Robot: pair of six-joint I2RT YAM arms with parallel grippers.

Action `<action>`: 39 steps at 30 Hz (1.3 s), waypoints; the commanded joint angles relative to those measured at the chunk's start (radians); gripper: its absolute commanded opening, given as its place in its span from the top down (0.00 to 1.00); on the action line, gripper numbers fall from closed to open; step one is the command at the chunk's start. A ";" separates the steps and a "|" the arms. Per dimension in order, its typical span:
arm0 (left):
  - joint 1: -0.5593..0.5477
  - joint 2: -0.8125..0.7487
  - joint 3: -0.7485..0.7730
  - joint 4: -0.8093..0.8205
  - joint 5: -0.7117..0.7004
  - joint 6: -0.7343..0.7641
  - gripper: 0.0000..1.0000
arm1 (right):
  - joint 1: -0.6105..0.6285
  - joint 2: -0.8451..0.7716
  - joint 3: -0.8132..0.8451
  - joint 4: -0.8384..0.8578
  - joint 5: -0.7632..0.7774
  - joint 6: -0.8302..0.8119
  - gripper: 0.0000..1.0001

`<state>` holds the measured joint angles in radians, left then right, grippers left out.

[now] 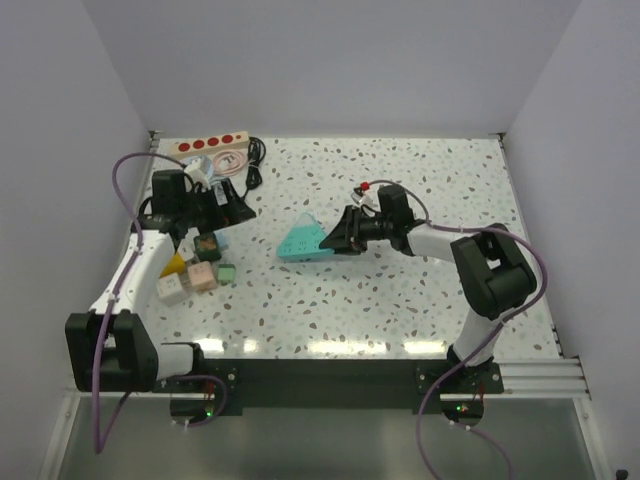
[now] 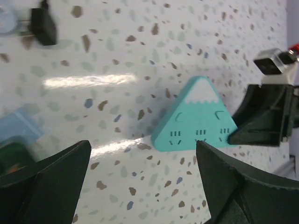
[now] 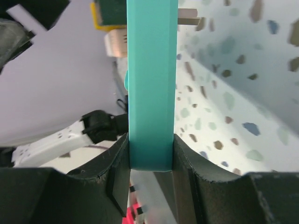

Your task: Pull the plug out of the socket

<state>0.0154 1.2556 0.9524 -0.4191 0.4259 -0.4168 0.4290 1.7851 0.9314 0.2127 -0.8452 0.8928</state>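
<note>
**A plug lies loose, left fingers spread**

Nearest us, a cluster of blocks (image 1: 200,272) sits beside the left arm. Just past them the left gripper (image 2: 143,154) hangs over the table (image 1: 400,300), fingers spread wide with nothing between them. To its right, the right gripper (image 3: 150,144) is clamped on the thin edge of a teal triangle (image 2: 196,116).

Farther back, a plug (image 2: 43,25) lies on the table, well apart from the left fingers and in no outlet that we can see. At the far edge lies the strip (image 1: 210,145). From above its red outlets look unfilled, and a black cord (image 1: 255,152) is bunched at its right end. We judge the pull itself to be still to come.

What worries us from here:
- The cord runs close to the left arm, so a careless sweep of the spread fingers could snag it and drag the plug or the strip.
- The right grip holds only a narrow edge, so the triangle could pivot or slip if it is jolted.

We can read no brand or writing anywhere. The triangle carries only dark slot marks and a white cap.
</note>
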 commanded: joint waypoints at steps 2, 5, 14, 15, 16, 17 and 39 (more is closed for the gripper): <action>-0.041 0.109 0.028 0.181 0.498 0.056 0.00 | -0.003 0.010 -0.008 0.338 -0.175 0.196 1.00; -0.046 0.180 0.013 0.229 0.609 0.053 0.00 | -0.001 0.023 -0.011 0.402 -0.207 0.230 1.00; -0.068 0.248 -0.069 0.557 0.732 -0.085 0.00 | 0.005 0.241 -0.045 1.404 -0.239 0.971 1.00; -0.074 0.255 -0.066 0.559 0.735 -0.082 0.00 | 0.010 0.240 -0.037 1.410 -0.258 0.959 1.00; -0.075 0.264 -0.064 0.559 0.735 -0.077 0.00 | 0.014 0.231 -0.036 1.410 -0.258 0.951 1.00; -0.080 0.271 -0.061 0.560 0.734 -0.074 0.00 | 0.023 0.226 -0.029 1.409 -0.259 0.949 1.00; -0.170 0.400 -0.001 0.556 0.817 -0.131 1.00 | 0.028 0.205 -0.028 1.274 -0.288 0.822 0.56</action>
<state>-0.1238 1.6398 0.9325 0.0532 1.2301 -0.6216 0.4488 2.0399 0.8841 1.3014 -1.1927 1.6855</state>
